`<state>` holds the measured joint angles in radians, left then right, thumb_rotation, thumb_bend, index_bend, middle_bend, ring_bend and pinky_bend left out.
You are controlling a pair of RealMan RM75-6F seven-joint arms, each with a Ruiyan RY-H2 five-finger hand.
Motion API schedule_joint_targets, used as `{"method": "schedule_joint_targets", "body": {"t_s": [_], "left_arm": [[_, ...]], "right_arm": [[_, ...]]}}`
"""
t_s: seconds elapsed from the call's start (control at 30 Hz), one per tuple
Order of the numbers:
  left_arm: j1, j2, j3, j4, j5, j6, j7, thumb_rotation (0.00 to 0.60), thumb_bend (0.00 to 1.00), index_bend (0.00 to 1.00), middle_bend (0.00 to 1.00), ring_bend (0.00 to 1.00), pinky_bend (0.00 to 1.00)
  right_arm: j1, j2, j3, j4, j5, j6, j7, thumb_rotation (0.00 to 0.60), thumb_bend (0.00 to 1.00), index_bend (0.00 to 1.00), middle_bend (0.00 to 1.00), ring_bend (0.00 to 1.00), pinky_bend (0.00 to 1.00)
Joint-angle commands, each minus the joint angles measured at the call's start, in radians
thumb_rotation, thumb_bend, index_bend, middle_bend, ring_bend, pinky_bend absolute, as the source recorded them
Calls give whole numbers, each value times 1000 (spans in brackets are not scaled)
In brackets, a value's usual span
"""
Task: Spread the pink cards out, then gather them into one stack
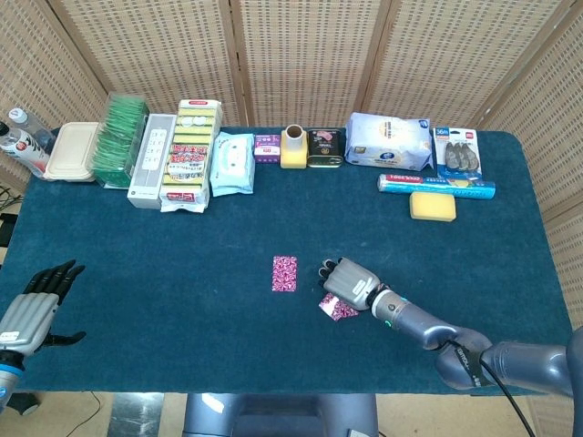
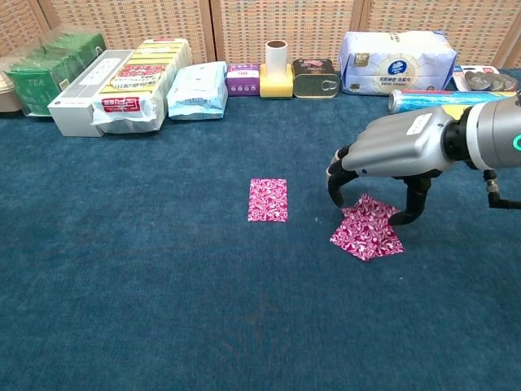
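Pink cards (image 2: 366, 232) are sitting half-squared under the right hand (image 2: 391, 159), its fingers (image 2: 335, 186) arching down at their edges, not really grasping. One lone card (image 2: 268, 199) is lying apart. Sliding could buckle cards on the fuzzy worktop (image 2: 163, 269). Left hand (image 1: 36, 305) is idling, released.

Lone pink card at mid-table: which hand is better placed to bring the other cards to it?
Right. The right hand is arched over the overlapping pink cards beside the lone card; the left hand hovers open near the table's far left edge.
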<state>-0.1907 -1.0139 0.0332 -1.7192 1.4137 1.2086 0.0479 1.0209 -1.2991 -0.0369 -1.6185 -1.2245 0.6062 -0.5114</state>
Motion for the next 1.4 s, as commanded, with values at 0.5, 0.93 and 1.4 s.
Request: {"method": "schedule_joint_targets", "body": {"t_s": [0.5,0.93,1.4], "left_arm": [[-1,5,1,0,2,1,-14,600,33,0,0,0,35],[0,9,7,-1,15,4,-24,600,33,0,0,0,35],[1,11,10,-1,21,6,-29,600,33,0,0,0,35]], "right_arm": [[-29,-8,19,0,-70,61,46,600,299,211,223,156,347],[-77,3,38,-147,81,100,104,600,219,216,237,142,259],[-99,-8,39,-214,162,126,133,545,207,232,295,101,157]]}}
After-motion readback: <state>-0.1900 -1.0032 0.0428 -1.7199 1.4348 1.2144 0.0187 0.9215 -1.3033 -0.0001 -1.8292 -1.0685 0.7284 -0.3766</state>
